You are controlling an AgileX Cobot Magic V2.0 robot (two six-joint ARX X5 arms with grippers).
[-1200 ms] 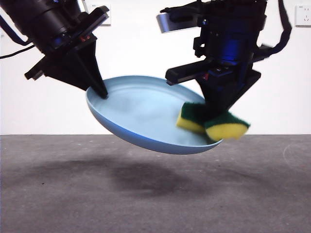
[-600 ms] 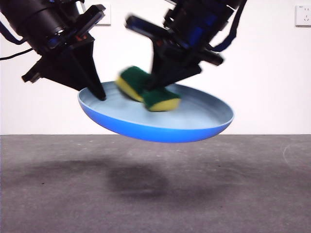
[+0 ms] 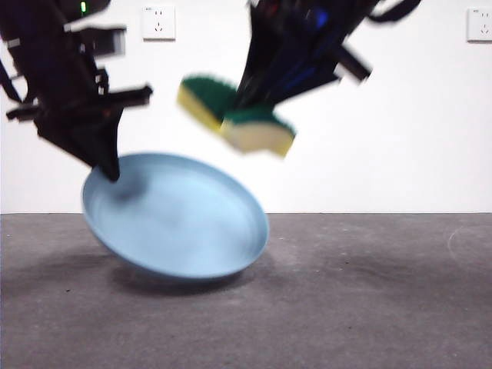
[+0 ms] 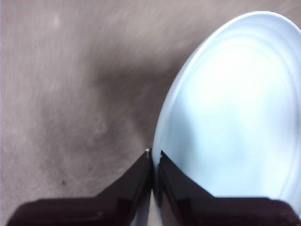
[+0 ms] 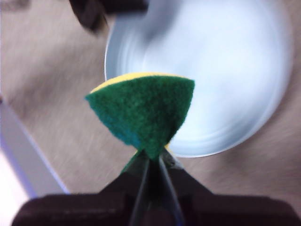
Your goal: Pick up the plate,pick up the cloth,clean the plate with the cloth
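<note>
The light-blue plate (image 3: 181,219) is low at the left of the front view, steeply tilted, its lower rim at or near the table. My left gripper (image 3: 110,171) is shut on its upper left rim; the left wrist view shows the jaws (image 4: 154,157) pinching the rim of the plate (image 4: 235,108). My right gripper (image 3: 242,108) hangs above it, shut on the cloth (image 3: 238,115), a folded yellow and green sponge, clear of the plate. The right wrist view shows the cloth (image 5: 146,110) pinched above the plate (image 5: 221,66).
The grey table (image 3: 369,300) stretches to the right of the plate. A white wall with two sockets (image 3: 158,21) stands behind. The left arm shows dark at a corner of the right wrist view (image 5: 94,12).
The left gripper has lowered the plate down and to the left and tilted it steeply. The right gripper has lifted the cloth off the plate and now holds it above.
</note>
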